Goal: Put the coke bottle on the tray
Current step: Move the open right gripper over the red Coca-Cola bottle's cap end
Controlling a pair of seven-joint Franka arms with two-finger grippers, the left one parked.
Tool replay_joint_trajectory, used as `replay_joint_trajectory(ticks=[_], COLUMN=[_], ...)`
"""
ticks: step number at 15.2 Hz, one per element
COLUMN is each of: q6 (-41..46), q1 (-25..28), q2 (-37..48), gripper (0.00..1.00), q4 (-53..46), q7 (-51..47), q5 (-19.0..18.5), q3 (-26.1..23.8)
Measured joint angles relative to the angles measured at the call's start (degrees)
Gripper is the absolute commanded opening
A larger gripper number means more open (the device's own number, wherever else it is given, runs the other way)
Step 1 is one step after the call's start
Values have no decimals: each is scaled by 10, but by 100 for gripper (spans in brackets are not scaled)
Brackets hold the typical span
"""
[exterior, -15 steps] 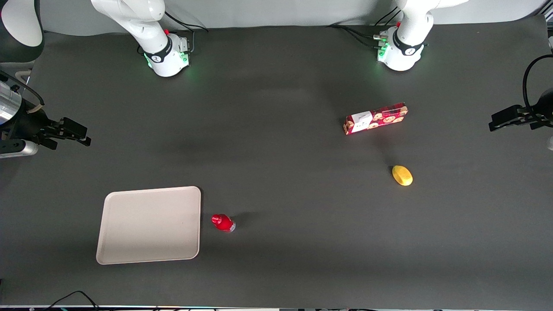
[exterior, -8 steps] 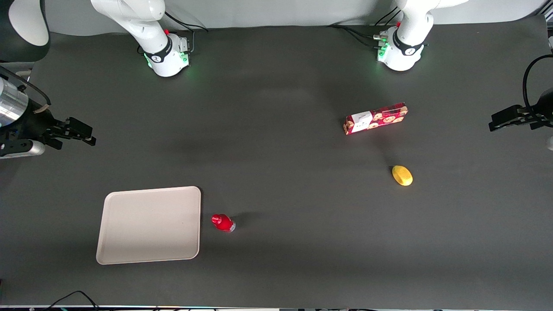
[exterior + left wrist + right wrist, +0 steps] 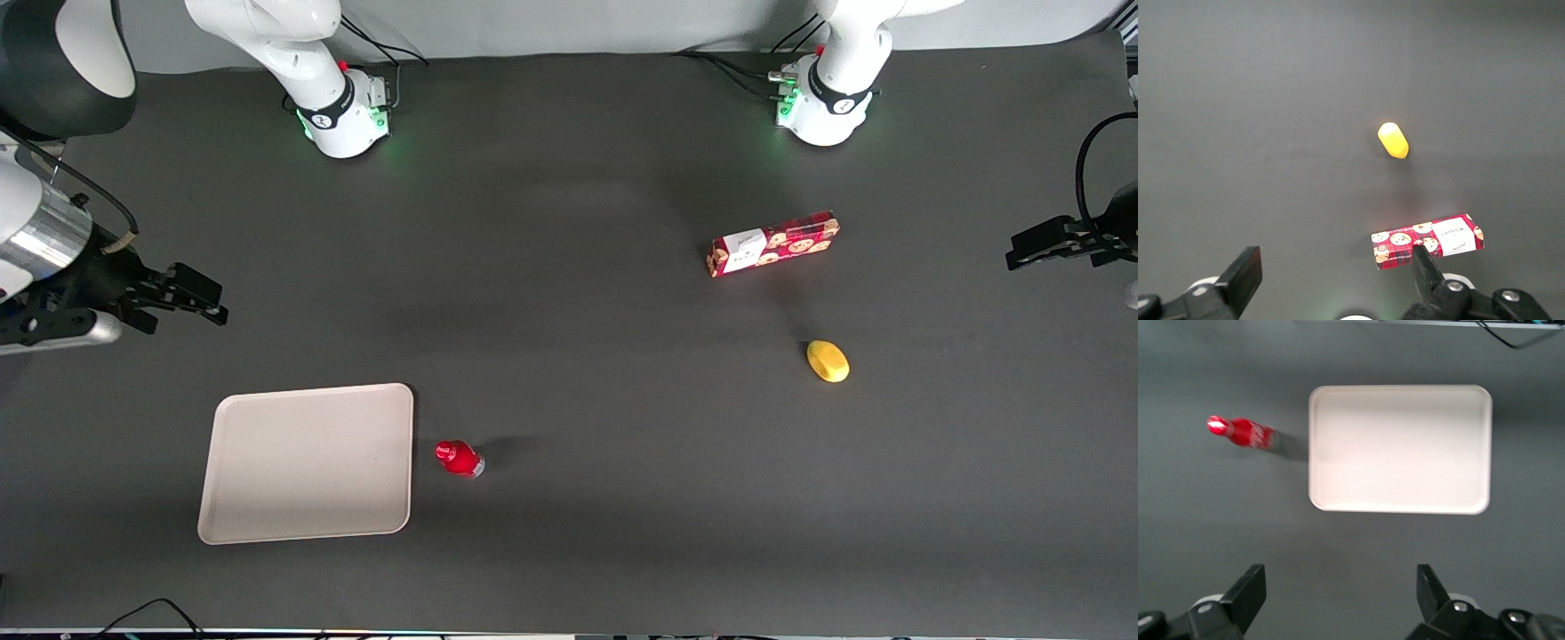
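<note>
The right arm's gripper (image 3: 209,300) hangs at the left edge of the front view, above the dark table (image 3: 569,400), its black fingers (image 3: 1248,597) spread wide apart and holding nothing. The coke bottle (image 3: 459,458) stands upright in the lower middle of that view, just beside the beige tray (image 3: 307,462) but not touching it, and well apart from the gripper, nearer the front camera. The tray lies flat with nothing on it. Toward the parked arm's end of the table lie a red cookie box (image 3: 773,243) and, nearer the camera, a yellow lemon-like object (image 3: 828,361).
</note>
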State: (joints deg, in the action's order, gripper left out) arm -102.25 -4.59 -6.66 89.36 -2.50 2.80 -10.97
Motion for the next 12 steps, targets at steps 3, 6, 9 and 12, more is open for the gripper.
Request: replay_joint_trajectory(ticks=[3, 6, 9, 12], q6=[-1, -5, -34, -72], q1=[61, 133, 177, 196], q2=[-76, -161, -246, -303], gripper=[100, 100, 100, 100], q4=[-76, -152, -228, -265], q7=[-59, -116, -158, -162], q5=[-39, -90, -98, -99], q3=[-1, 0, 4, 21])
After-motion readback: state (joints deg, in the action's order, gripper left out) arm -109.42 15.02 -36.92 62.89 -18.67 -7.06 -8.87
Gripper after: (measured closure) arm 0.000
